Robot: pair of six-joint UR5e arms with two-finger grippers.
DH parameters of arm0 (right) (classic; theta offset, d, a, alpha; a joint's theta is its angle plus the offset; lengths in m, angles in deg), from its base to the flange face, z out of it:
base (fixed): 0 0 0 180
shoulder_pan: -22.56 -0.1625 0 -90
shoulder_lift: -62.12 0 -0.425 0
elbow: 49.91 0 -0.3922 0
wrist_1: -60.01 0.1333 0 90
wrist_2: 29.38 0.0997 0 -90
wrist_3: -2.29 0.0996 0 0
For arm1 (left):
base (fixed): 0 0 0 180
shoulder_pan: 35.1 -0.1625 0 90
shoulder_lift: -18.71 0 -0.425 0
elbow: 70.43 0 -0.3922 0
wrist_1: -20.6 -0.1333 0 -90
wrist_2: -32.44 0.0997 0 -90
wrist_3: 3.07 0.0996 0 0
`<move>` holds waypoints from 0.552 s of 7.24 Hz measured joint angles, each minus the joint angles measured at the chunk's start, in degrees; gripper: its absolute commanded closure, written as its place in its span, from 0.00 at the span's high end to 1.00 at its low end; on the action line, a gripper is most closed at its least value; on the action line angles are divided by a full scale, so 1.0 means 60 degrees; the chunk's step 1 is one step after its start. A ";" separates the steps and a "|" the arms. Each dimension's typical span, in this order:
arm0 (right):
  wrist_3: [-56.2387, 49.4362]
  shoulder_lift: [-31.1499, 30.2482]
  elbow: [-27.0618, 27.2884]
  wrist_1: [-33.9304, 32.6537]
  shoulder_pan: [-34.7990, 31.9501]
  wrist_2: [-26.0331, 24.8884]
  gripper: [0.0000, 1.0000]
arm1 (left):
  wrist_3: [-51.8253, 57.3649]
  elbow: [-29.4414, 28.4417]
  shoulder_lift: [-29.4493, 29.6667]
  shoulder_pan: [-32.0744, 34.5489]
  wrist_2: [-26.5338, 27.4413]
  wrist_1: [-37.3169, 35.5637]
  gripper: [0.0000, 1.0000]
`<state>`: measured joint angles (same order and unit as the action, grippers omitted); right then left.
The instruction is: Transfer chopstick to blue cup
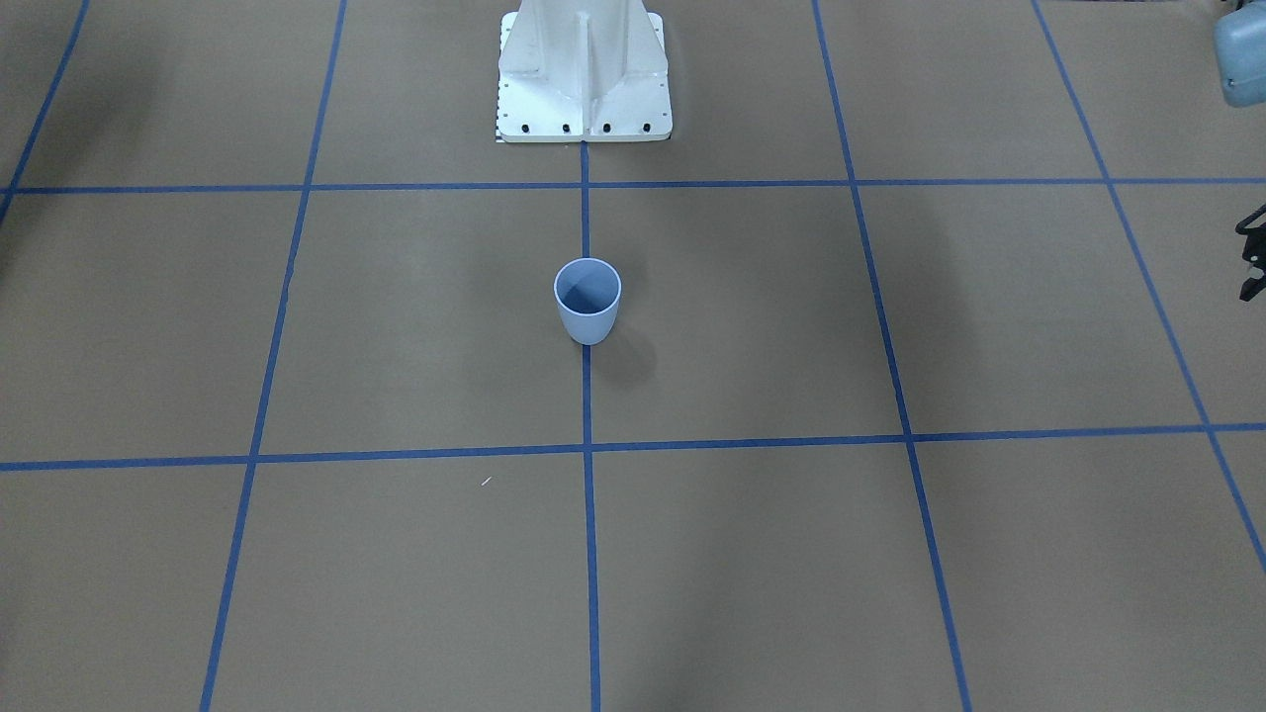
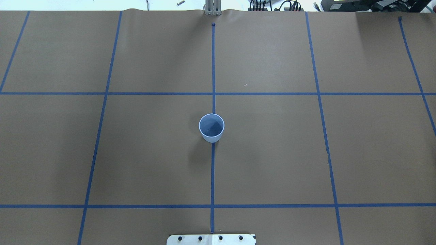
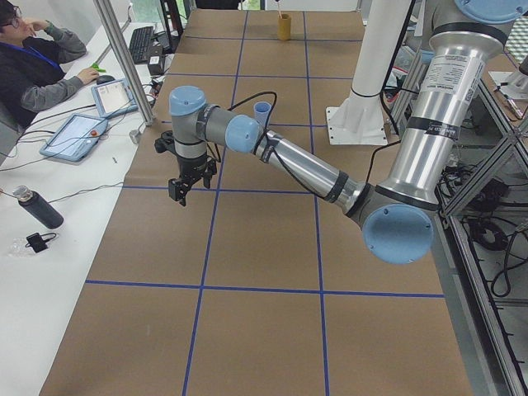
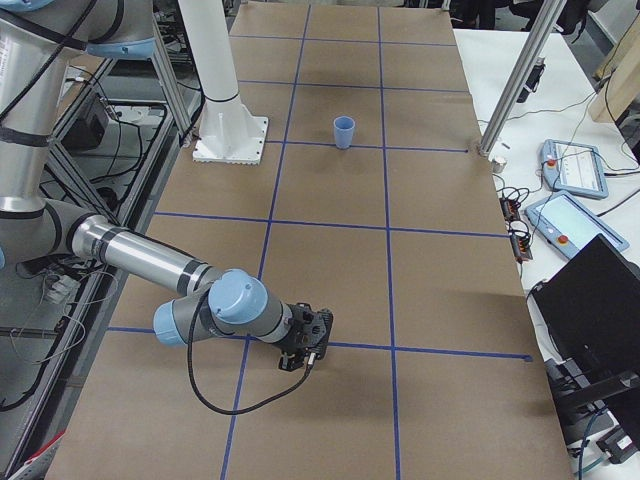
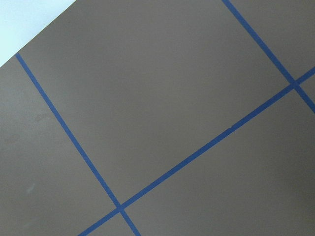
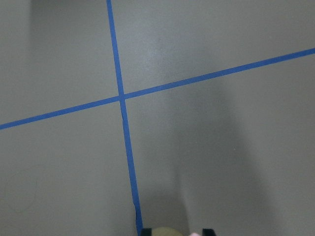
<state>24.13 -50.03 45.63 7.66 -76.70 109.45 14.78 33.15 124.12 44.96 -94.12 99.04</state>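
Note:
The blue cup (image 2: 211,127) stands upright and empty at the table's middle; it also shows in the front view (image 1: 587,300). A pale pink chopstick (image 3: 281,10) stands in an ochre cup (image 3: 284,27) at the table's far right end. In the right wrist view the cup's rim (image 6: 165,232) and a pink tip (image 6: 195,234) sit at the bottom edge. My right gripper (image 4: 318,340) hovers there, its two dark tips apart. My left gripper (image 3: 183,188) hangs over the table's left end, far from both cups, its fingers apart and empty; it also shows in the front view (image 1: 1253,252).
The robot's white pedestal base (image 1: 584,74) stands behind the blue cup. The brown table cover carries a blue tape grid. An operator (image 3: 33,58) sits at a side desk with tablets (image 3: 78,132) and a dark bottle (image 3: 37,208).

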 measured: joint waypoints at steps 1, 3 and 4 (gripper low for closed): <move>0.0004 0.0014 0.0000 -0.0003 0.0004 0.0003 0.40 | 0.0000 0.0011 -0.0003 0.0000 0.0000 -0.0003 0.98; 0.0007 0.0052 0.0000 -0.0008 0.0006 0.0016 0.26 | 0.0000 0.0019 -0.0004 0.0000 0.0000 -0.0006 0.98; 0.0008 0.0064 -0.0005 -0.0014 0.0006 0.0019 0.23 | 0.0000 0.0020 -0.0004 0.0000 0.0000 -0.0006 0.98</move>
<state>24.18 -49.65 45.60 7.57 -76.67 109.57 14.77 33.27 124.09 44.96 -94.12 99.00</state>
